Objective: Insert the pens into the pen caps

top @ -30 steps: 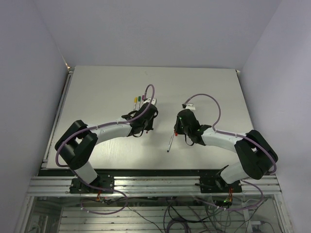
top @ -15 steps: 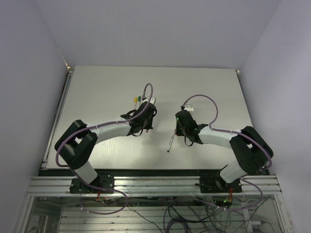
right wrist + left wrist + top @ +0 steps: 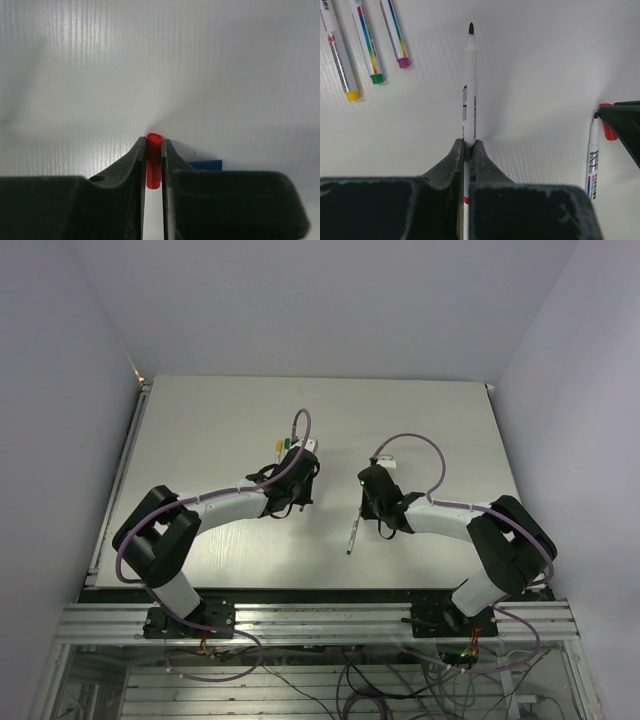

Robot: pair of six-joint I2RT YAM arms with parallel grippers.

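Observation:
My left gripper (image 3: 468, 144) is shut on a silvery-white pen (image 3: 470, 95) with a dark red tip (image 3: 470, 28), held above the table and pointing away. My right gripper (image 3: 154, 142) is shut on the red cap (image 3: 154, 162), open end forward. In the left wrist view the red cap (image 3: 607, 128) shows at the right edge beside a blue-tipped pen (image 3: 592, 157) lying on the table. A blue cap (image 3: 206, 164) lies just right of my right fingers. In the top view the left gripper (image 3: 303, 462) and the right gripper (image 3: 366, 483) face each other, apart, with the blue pen (image 3: 354, 532) below.
Three capped pens lie side by side at far left: yellow (image 3: 340, 65), green (image 3: 366, 47), purple (image 3: 395, 35); yellow and green also show in the top view (image 3: 285, 446). The white table (image 3: 200, 430) is walled at back and sides.
My right gripper has come down and closed on the red cap. My left gripper has shifted slightly away, now covering the purple pen in the top view.

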